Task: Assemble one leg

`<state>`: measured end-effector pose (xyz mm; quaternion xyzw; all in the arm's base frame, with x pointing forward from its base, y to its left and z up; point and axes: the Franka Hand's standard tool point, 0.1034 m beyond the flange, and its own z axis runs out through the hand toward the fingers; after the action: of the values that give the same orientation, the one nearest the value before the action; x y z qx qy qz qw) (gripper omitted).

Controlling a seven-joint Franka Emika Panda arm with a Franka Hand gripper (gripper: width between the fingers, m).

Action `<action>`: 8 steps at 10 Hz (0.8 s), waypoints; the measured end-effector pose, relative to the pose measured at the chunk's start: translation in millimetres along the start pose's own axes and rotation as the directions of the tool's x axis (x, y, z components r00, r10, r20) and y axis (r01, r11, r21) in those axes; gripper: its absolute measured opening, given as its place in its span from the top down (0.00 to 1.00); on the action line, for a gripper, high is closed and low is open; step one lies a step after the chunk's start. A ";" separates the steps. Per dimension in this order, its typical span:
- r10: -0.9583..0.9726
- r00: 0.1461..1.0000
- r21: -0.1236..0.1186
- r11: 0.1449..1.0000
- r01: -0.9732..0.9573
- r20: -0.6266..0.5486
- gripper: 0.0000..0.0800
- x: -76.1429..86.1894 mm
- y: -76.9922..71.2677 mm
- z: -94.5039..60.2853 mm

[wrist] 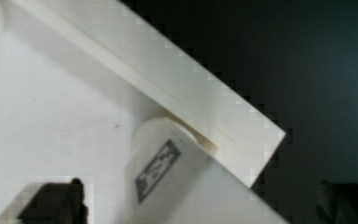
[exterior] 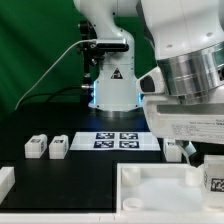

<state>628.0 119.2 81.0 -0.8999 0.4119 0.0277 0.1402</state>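
A small white leg (wrist: 179, 170) with a black-and-white tag stands with its round end at a corner of the large white tray (wrist: 51, 110), against the raised rim. In the exterior view this leg (exterior: 214, 181) is at the tray's (exterior: 150, 185) right corner, under my gripper (exterior: 203, 160). In the wrist view my gripper (wrist: 197, 205) straddles the leg. A gap shows between each dark finger (wrist: 51, 200) and the leg, so the jaws stand open. Two more legs (exterior: 35, 147) (exterior: 58, 148) lie at the exterior view's left, and another (exterior: 175, 150) beside the marker board.
The marker board (exterior: 120, 140) lies in the middle in front of the arm's base (exterior: 110, 90). A white part (exterior: 5, 181) shows at the exterior view's left edge. The table is black.
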 end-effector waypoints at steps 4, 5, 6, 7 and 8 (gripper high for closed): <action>-0.572 0.819 -0.137 0.815 0.563 -0.039 0.19 3.8 1.4 0.3; -0.656 0.754 -0.141 0.749 0.647 -0.029 0.19 11.5 5.2 -2.1; -0.655 0.755 -0.140 0.751 0.645 -0.028 0.19 9.4 4.1 -1.4; -0.624 0.781 -0.133 0.777 0.615 -0.032 0.19 7.0 2.7 -0.7; -0.629 0.777 -0.134 0.773 0.621 -0.031 0.36 7.6 3.1 -0.8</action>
<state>630.6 111.5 79.8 -0.9926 0.0922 -0.0300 0.0735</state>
